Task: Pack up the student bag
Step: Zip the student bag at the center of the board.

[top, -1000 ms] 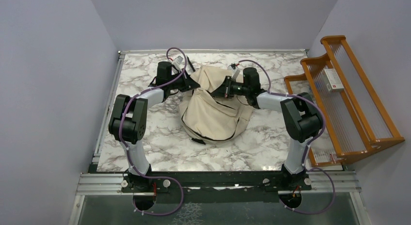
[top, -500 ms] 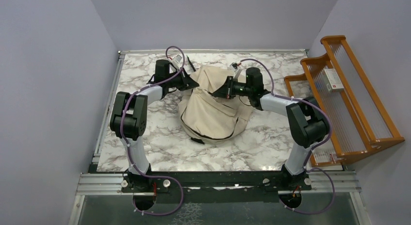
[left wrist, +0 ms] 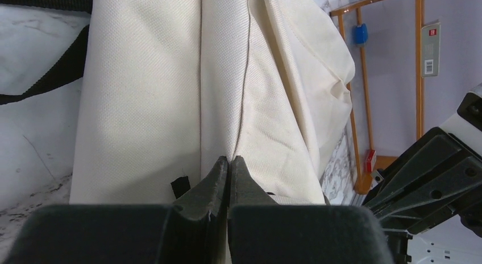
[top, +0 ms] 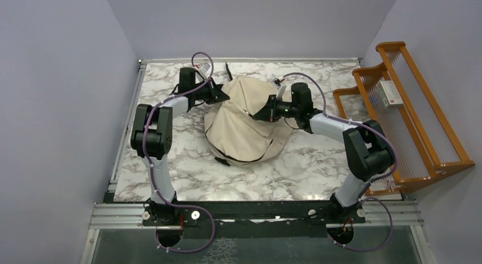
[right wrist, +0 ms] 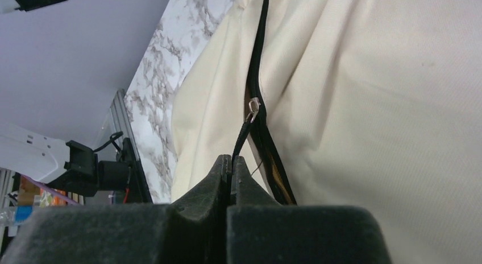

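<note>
Now, left of the orange wooden rack (top: 409, 113), the large beige fabric student bag (top: 244, 127) slumps. My left end effector (left wrist: 228, 161) pinches its cloth; the right end effector (right wrist: 230, 160) clamps the black zipper-pull cord (right wrist: 241, 136), which may slip under uneven tension.

student bag (top: 241, 133): has slid a little to the left on the marble table (top: 170, 167). Its near rim and left flank now lie closer to the left arm.
black strap (top: 228, 71): now pokes up behind the bag's far side, a little further right than a second ago.
left gripper (top: 226, 97): drawn back slightly toward the far left.
left arm (top: 150, 130): elbow has moved a bit farther from the base.
right gripper (top: 257, 114): shifted slightly right and nearer.
right arm (top: 369, 153): elbow has swung out to the right and nearer, toward the wooden rack (top: 420, 122).
</note>
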You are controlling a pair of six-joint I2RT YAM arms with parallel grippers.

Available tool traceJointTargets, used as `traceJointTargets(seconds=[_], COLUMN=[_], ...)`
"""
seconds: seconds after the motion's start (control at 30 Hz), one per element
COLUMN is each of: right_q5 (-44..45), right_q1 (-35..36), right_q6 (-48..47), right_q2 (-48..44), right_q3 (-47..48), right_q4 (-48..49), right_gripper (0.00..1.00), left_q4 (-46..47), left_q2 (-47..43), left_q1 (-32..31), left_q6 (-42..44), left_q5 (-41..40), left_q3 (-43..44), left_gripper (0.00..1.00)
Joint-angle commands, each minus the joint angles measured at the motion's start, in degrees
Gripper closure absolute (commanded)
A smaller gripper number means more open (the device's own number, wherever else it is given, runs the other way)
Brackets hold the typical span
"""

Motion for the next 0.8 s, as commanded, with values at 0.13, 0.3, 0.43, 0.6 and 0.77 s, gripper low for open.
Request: traceJointTargets(seconds=[0.13,0.3,0.43,0.6,0.77], right_q5=[4.76,9.61,11.5,15.04,20.55], right_q1=[-0.54,-1.07,-1.16,-1.25,-1.25], right_q6=[-5.54,-6.8,-7.86,-8.04,-8.66], right_q2=[-6.06,-9.65,-11.48,-13.09,-12.88], right_q3=[-2.77,-5.49,-6.59,-8.03,-8.47], right_q4=[-11.65,-15.53,-18.23,-20.33,-23.91], right_gripper=[1.0,1.0,0.99,1.0,1.0], left_q4=[0.99,-0.03,-0.53,-1.86,-2.8], left_q2=[2.74,4.14,6.06,8.03,9.41], left_q1=[5.35,6.28,6.59,6.87,7.04], left_q6=[4.46,6.69,7.42,8.83,10.24], left_q5=[-3.32,-4.89,-5.33,-5.8,-5.31], left_q3=[5.05,7.47,9.82,12.64,14.55], left_gripper=[1.0,1.0,1.0,1.0,1.0])
